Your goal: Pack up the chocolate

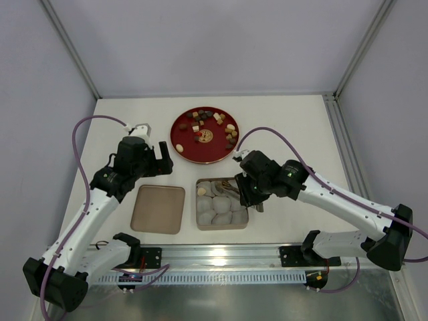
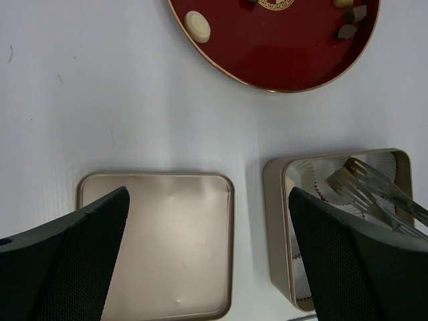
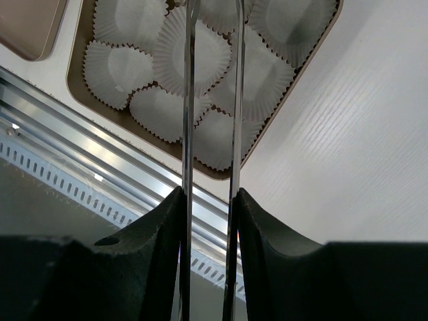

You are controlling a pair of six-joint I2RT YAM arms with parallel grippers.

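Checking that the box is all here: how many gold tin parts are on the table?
2. The lid lies on the left, in front of the left arm. The base, lined with paper cups, sits just right of it, with tongs over it. None seems hidden.

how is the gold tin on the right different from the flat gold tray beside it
The tin is filled with white paper cups; the tray is bare. The tin has tall walls; the tray is shallow with a low rim. The tongs reach over the tin, not the tray. Both are gold, squarish with rounded corners, side by side.
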